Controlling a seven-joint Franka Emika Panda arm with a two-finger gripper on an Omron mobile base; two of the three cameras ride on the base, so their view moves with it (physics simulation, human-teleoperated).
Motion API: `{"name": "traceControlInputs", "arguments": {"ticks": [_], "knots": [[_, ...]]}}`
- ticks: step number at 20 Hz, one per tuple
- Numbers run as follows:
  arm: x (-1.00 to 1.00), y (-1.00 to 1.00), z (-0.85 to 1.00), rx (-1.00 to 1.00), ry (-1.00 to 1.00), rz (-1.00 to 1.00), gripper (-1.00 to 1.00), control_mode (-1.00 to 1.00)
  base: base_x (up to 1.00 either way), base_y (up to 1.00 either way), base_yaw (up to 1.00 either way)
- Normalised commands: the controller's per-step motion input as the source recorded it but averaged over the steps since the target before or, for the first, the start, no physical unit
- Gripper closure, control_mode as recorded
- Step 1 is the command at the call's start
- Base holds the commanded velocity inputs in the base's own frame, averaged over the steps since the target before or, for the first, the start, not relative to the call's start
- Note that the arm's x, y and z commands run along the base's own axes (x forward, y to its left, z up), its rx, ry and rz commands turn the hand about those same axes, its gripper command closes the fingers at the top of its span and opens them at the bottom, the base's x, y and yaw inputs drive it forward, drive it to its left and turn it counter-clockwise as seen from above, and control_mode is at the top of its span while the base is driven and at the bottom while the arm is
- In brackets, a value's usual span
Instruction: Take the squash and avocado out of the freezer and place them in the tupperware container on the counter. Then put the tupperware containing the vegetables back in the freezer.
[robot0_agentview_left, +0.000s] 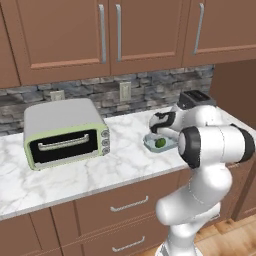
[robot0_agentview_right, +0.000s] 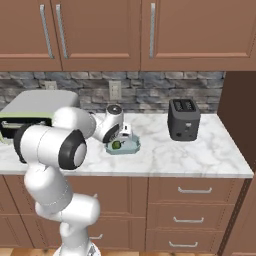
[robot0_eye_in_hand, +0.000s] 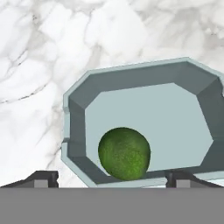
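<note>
Over the marble bench (robot0_agentview_left: 75, 175), in your left base view, your hand (robot0_agentview_left: 161, 131) hung directly above the tupperware container (robot0_agentview_left: 150, 144), with one avocado (robot0_agentview_left: 160, 143) lying inside it just beneath the fingers. You saw a single toaster oven (robot0_agentview_left: 66, 134) with green trim and a dark window well apart to the left, and one dark toaster (robot0_agentview_left: 196, 99) behind the arm. The bench top was white with grey veining, over brown drawers with metal handles.

From your right base view, the hand (robot0_agentview_right: 123, 134) again stood over the container (robot0_agentview_right: 131, 147), a shallow pale blue-grey tray, with the avocado (robot0_agentview_right: 116, 145) a small dark-green lump at its near-left part. The black toaster (robot0_agentview_right: 184, 119) sat well apart to the right.

Looking through your hand view, the two finger tips (robot0_eye_in_hand: 43, 179) stood spread wide, released and gripping nothing. Between them, slightly ahead, the avocado (robot0_eye_in_hand: 124, 153) rested on the tray floor against the nearer wall (robot0_eye_in_hand: 78, 127); its skin looked rough and mottled, its shape rounded. The tray had smooth angled walls and cut corners.
</note>
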Motion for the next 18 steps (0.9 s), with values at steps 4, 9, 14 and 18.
{"name": "traceControlInputs", "arguments": {"ticks": [4,9,14,18], "knots": [[-0.51,0.0,0.81,0.0,-0.15,0.0,-1.0,-1.0,0.0,0.0,0.0],[-0.95,0.02,0.98,0.0,-0.14,-0.01,-1.0,-1.0,0.0,0.0,0.0],[-1.0,0.1,1.0,0.0,-0.05,-0.08,-1.0,-1.0,0.0,0.0,0.0],[-1.0,0.09,0.99,0.0,0.0,-0.13,-1.0,-1.0,0.0,0.0,0.0]]}}
